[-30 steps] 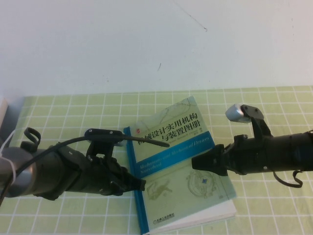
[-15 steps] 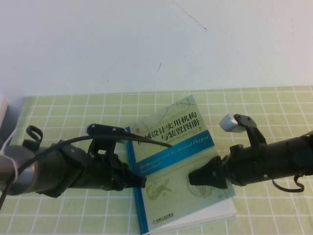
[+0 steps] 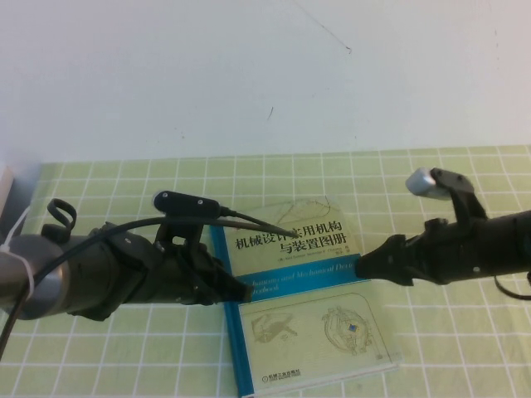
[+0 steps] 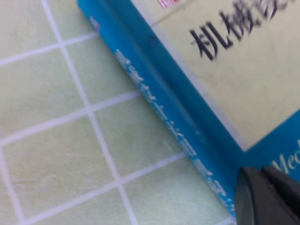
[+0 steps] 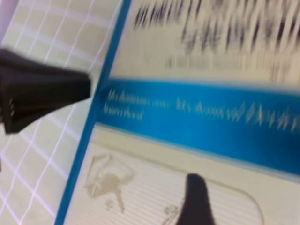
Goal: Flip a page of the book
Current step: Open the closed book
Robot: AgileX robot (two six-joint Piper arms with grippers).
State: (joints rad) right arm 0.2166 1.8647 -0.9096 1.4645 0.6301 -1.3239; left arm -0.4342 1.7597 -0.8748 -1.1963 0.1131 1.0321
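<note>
The book (image 3: 307,307) lies on the green checked mat, blue spine to the left, its pale cover with black title facing up. Its free right side lies nearly flat. The page is hidden under that cover; only the white page block's edge (image 3: 332,377) shows. My left gripper (image 3: 241,293) is shut, its tip pressed on the spine near the blue band. The left wrist view shows this gripper (image 4: 269,197) against the spine (image 4: 154,93). My right gripper (image 3: 362,267) is at the book's right edge, open. One finger (image 5: 194,204) lies over the cover (image 5: 197,61); the other is hidden.
The green mat with white grid lines (image 3: 465,348) covers the table up to a white wall (image 3: 249,75). A black cable (image 3: 257,220) arcs from the left arm over the cover. A pale object's edge (image 3: 4,186) shows at the far left.
The right gripper pulled back from over the cover's middle to the book's right edge. The cover's far right part has dropped down. The left gripper edged onto the spine.
</note>
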